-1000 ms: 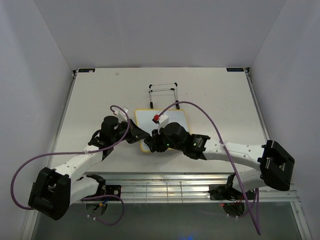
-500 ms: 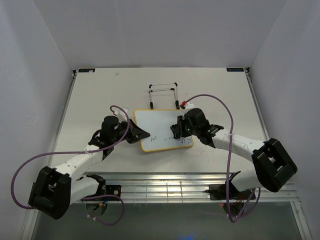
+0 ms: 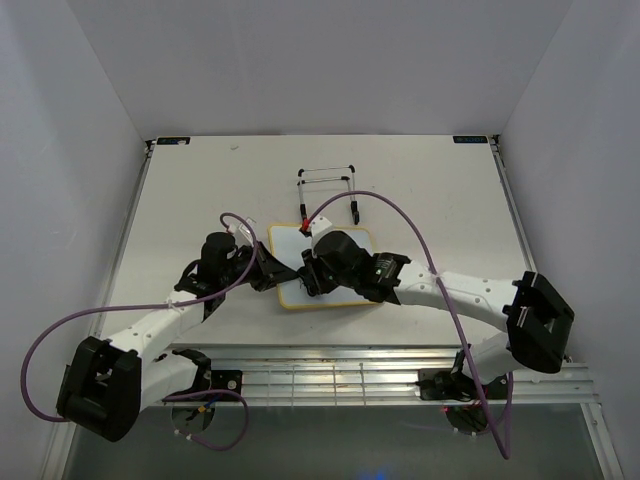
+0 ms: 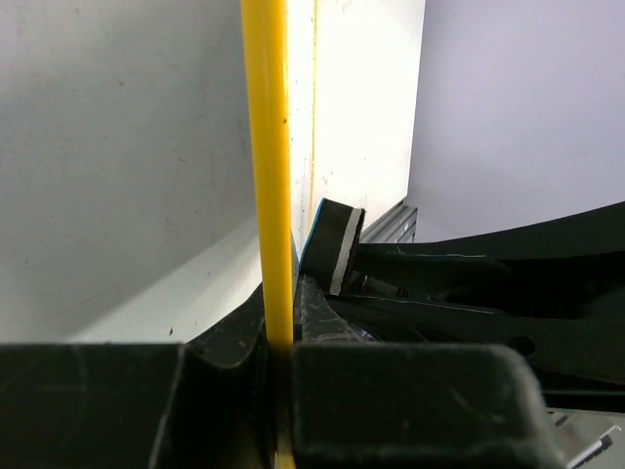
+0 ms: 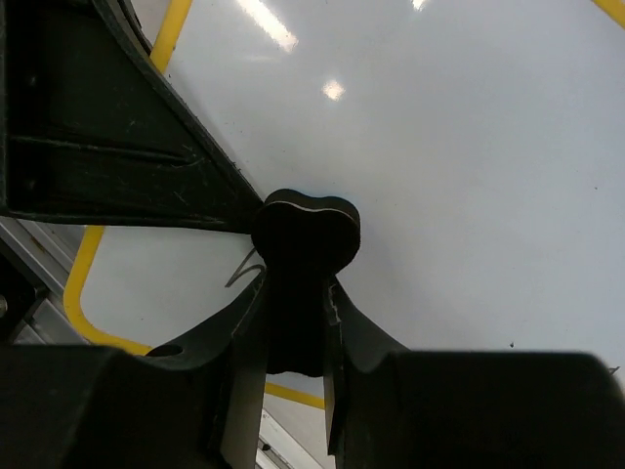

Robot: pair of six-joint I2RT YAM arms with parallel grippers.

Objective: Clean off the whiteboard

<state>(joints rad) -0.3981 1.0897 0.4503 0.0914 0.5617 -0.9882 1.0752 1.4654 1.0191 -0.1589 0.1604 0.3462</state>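
Note:
The whiteboard [image 3: 286,241] is held up over the table's middle, white with a yellow frame, and my right arm covers most of it. My left gripper [image 3: 274,272] is shut on its left frame edge; the left wrist view shows the yellow edge [image 4: 266,147] clamped between the fingers [image 4: 278,344]. My right gripper [image 3: 309,275] is shut on the black bone-shaped eraser [image 5: 305,233], pressed on the board's near-left part [image 5: 469,147]. A faint black stroke [image 5: 244,266] shows beside the eraser. The eraser also shows in the left wrist view [image 4: 337,244].
A thin black wire stand [image 3: 327,190] sits just behind the board. A metal grate [image 3: 330,375] runs along the table's near edge. Purple cables loop over both arms. White walls enclose the table on three sides.
My right gripper has swept with the eraser from the board's right side to its near-left part. The writing seen along the near edge half a second ago is now covered by the arm. The left gripper has kept its hold.

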